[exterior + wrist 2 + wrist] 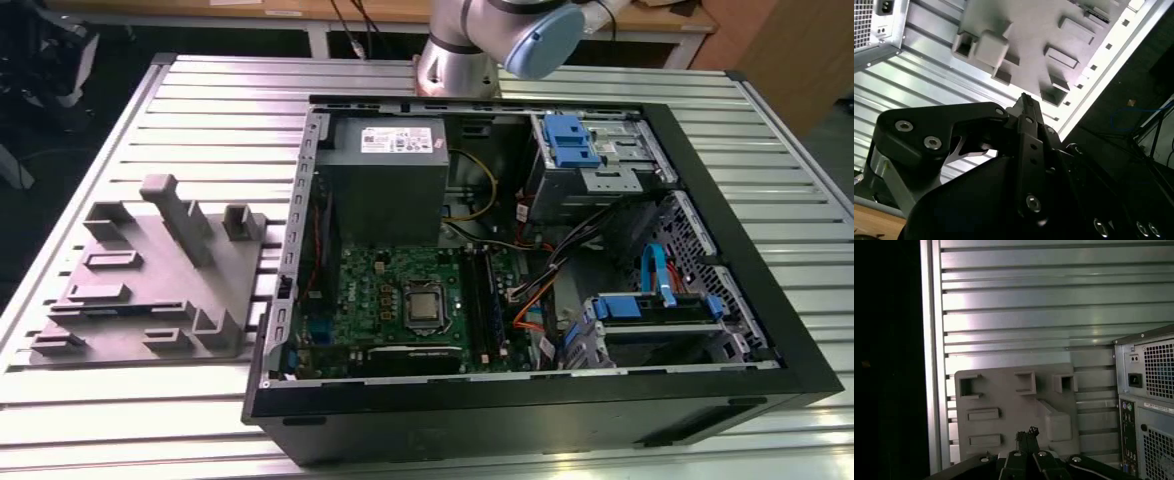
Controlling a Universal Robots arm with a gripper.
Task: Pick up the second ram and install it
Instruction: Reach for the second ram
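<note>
In both wrist views my gripper (1024, 98) (1027, 433) hangs high above the grey fixture (1014, 405) (1019, 30), fingers shut together with nothing between them. The fixture (154, 275) lies on the table at the exterior view's left, and one of its long holders has a thin dark strip standing in it. Inside the open computer case (534, 270), long thin dark strips stand in the memory slots (491, 300) just right of the processor (424, 307). I take these for ram, but cannot tell which one is the second ram.
The slatted metal table (200, 120) carries the case and the fixture. The arm's base (461, 60) stands behind the case. A grey power supply (387, 170), blue drive cages (567, 140) and loose cables (561, 250) crowd the case. The case's rear panel (1149, 405) is beside the fixture.
</note>
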